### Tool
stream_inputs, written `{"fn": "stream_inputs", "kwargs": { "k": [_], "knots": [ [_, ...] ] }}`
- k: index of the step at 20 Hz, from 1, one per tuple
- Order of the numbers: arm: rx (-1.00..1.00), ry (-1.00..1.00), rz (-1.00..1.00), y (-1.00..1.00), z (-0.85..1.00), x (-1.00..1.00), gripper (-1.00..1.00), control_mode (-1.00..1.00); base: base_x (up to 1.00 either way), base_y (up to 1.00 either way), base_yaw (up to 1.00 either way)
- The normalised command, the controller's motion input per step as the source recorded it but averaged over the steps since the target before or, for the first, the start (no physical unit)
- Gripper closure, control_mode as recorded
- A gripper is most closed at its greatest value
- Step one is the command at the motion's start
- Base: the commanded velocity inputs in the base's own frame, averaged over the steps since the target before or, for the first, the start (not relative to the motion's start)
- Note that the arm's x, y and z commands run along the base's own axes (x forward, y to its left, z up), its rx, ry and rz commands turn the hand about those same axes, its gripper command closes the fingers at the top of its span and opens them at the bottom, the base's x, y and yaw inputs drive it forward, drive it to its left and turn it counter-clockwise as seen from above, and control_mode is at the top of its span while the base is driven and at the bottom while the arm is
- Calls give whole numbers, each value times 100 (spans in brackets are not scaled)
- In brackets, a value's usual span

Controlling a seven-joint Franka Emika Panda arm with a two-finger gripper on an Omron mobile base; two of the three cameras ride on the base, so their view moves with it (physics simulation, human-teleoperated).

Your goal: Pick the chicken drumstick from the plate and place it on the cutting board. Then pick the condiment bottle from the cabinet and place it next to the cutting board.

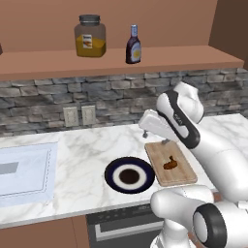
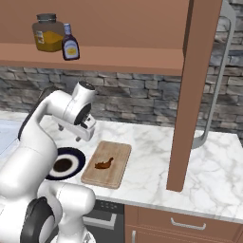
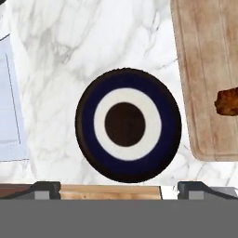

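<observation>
First half done: one chicken drumstick [image 1: 170, 163] already lying on the one cutting board [image 1: 160, 153], just right of the one plate [image 1: 112, 168], now bare, on the bench [image 1: 87, 145]. Second half not yet begun: one condiment bottle [image 1: 133, 45] upright on the cabinet [image 1: 184, 57] shelf, beside one orange-filled jar [image 1: 90, 36]. Claw [image 3: 119, 186] above the plate, jaws wide apart, gripping nothing.

shelf front: condiment bottle [image 1: 133, 44] standing open to reach
beside it: jar [image 1: 90, 36] crowding btl's left
</observation>
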Motion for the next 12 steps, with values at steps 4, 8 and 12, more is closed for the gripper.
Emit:
{"fn": "stream_inputs", "kwargs": {
  "k": [4, 8, 12],
  "knots": [
    [19, 13, 0, 20, 2, -10, -100, -100, 0, 0, 0],
    [22, 14, 0, 20, 1, -10, -100, -100, 0, 0, 0],
    [22, 13, 0, 22, 0, -11, -100, -100, 0, 0, 0]
  ]
}}
